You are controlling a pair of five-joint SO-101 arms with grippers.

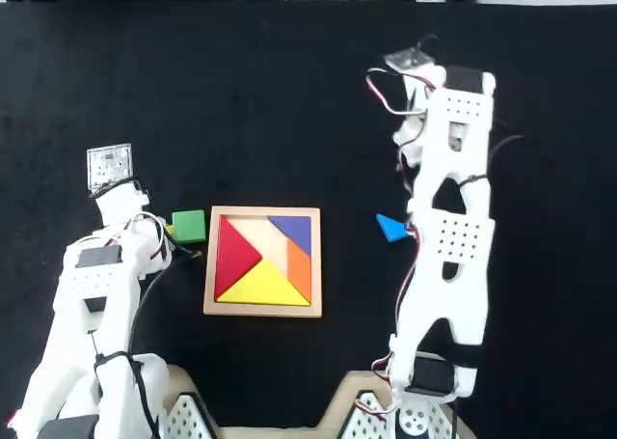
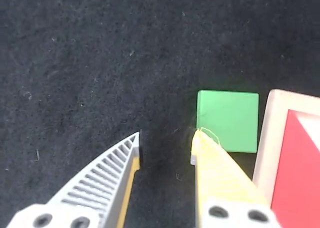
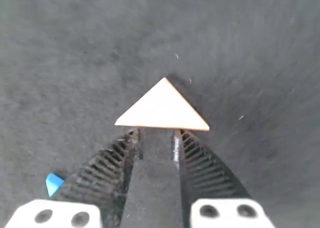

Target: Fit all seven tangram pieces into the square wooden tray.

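Note:
The square wooden tray (image 1: 262, 310) lies at the table's middle and holds a red triangle (image 1: 235, 256), a yellow triangle (image 1: 262, 287), an orange piece (image 1: 301, 265) and a blue-violet piece (image 1: 295, 231). A green square (image 1: 189, 226) (image 2: 228, 120) rests just outside the tray's left rim (image 2: 265, 138). My left gripper (image 1: 172, 238) (image 2: 167, 145) is open beside that square, with only cloth between its fingers. My right gripper (image 1: 411, 63) (image 3: 155, 135) is at the far right, part open just short of the base of a pale triangle (image 3: 162, 108). A small blue triangle (image 1: 390, 229) (image 3: 54, 183) lies beside the right arm.
Black cloth covers the whole table. The right arm's white body (image 1: 448, 236) stretches from the front edge towards the back, right of the tray. Wide bare cloth lies behind the tray and at the far left.

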